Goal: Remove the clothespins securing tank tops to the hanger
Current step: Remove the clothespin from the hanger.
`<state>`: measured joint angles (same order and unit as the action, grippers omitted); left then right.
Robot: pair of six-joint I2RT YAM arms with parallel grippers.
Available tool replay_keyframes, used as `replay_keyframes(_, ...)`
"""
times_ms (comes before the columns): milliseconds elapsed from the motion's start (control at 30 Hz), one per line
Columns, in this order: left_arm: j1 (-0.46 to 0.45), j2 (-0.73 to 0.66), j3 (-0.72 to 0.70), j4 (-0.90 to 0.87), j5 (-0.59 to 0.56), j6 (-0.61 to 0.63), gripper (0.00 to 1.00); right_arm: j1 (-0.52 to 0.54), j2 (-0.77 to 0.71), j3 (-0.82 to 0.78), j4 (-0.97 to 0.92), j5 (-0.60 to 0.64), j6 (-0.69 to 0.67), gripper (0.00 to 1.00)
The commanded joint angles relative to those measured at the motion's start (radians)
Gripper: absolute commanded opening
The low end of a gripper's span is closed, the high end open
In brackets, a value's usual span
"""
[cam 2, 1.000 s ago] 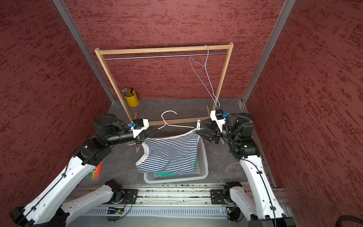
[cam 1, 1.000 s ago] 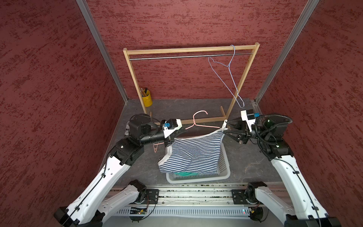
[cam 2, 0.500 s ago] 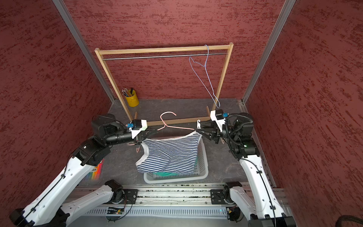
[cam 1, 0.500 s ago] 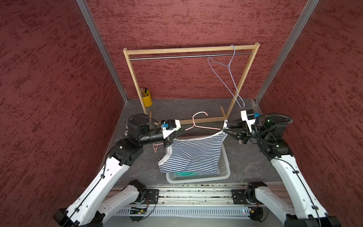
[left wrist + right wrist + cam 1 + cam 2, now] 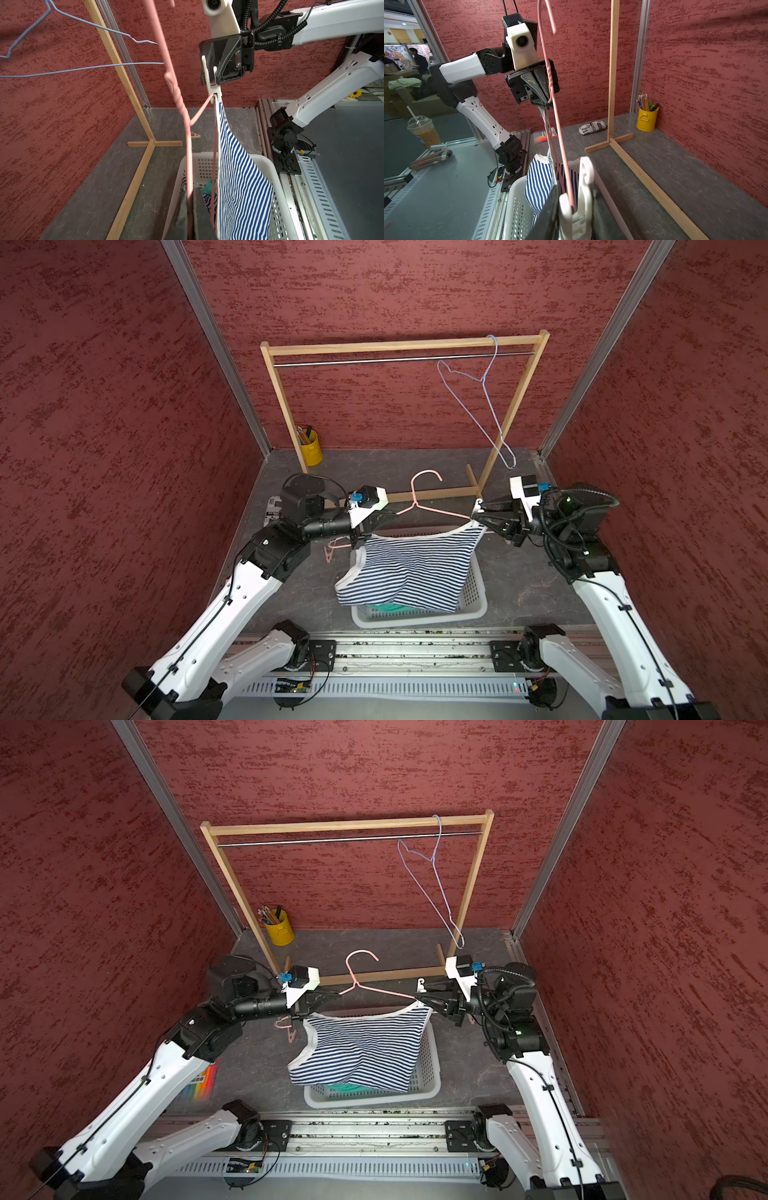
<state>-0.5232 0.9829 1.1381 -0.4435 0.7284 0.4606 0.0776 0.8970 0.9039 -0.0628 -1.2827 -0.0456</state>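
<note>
A pink hanger (image 5: 436, 512) is held level over the basket. My left gripper (image 5: 190, 190) is shut on its left arm, also seen in both top views (image 5: 390, 516) (image 5: 332, 996). A white clothespin (image 5: 583, 182) pins the navy-and-white striped tank top (image 5: 411, 568) to the hanger's right end. My right gripper (image 5: 575, 193) is shut on that clothespin's legs (image 5: 478, 504). The top's left strap is held up at my left gripper. The teal tank top (image 5: 384, 608) lies in the basket. A pale pink clothespin (image 5: 195, 136) lies on the floor by the rack's foot. Another pink one (image 5: 328, 558) shows below my left gripper.
The white basket (image 5: 469, 601) stands under the striped top. Behind it is a wooden clothes rack (image 5: 399, 346) with a blue wire hanger (image 5: 484, 406) on its rail. A yellow pencil cup (image 5: 311, 448) stands at the back left, and a printed pouch (image 5: 591, 127) lies near it.
My right gripper's jaws have closed in on the white clothespin. The left gripper, hanger and striped top have hardly moved.
</note>
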Motion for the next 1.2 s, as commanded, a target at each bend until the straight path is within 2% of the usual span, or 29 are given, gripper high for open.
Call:
replay_keyframes(0, -0.012, 0.01, 0.044, 0.003, 0.008, -0.004, 0.0, 0.008, -0.004, 0.004, 0.027, 0.045, 0.006, 0.0)
replay_keyframes(267, -0.018, 0.008, 0.038, -0.037, -0.05, 0.031, 0.0, 0.008, -0.016, 0.026, 0.003, 0.152, -0.019, 0.0)
replay_keyframes(467, -0.018, -0.001, 0.026, -0.029, -0.066, 0.036, 0.0, 0.007, -0.028, 0.012, 0.09, 0.241, 0.045, 0.0)
replay_keyframes(633, -0.019, 0.002, 0.028, -0.032, -0.087, 0.036, 0.0, 0.007, -0.023, 0.027, 0.088, 0.295, 0.056, 0.0)
replay_keyframes(900, -0.019, 0.002, 0.009, 0.038, -0.138, 0.023, 0.0, 0.007, -0.042, 0.05, -0.021, 0.658, 0.015, 0.0)
replay_keyframes(1167, -0.018, -0.004, 0.008, 0.037, -0.144, 0.025, 0.0, 0.006, -0.027, 0.062, -0.171, 0.772, 0.006, 0.0)
